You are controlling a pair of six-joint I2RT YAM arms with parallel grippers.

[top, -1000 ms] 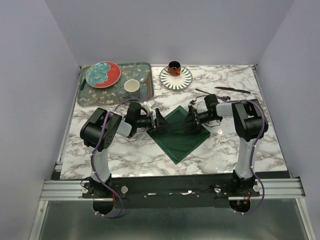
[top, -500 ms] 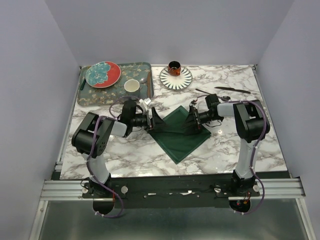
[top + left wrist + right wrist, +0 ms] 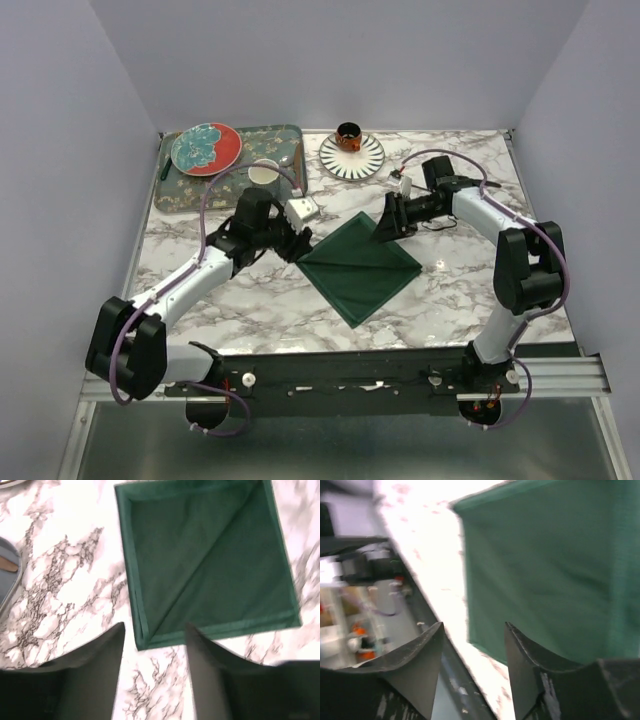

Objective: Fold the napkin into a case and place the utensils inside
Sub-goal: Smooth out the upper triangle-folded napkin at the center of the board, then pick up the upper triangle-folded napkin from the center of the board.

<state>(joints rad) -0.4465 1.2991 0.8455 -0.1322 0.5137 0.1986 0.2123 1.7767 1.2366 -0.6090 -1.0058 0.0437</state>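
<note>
The marble table (image 3: 250, 300) carries the dark green napkin (image 3: 358, 268), flat between the left end effector (image 3: 298, 243) and the right end effector (image 3: 388, 222). Beyond the left one sits a tray (image 3: 190, 192), beyond the right one a striped plate (image 3: 360, 160).

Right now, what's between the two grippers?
The napkin, lying flat. The top view shows its upper part between the left gripper and the right gripper.
</note>
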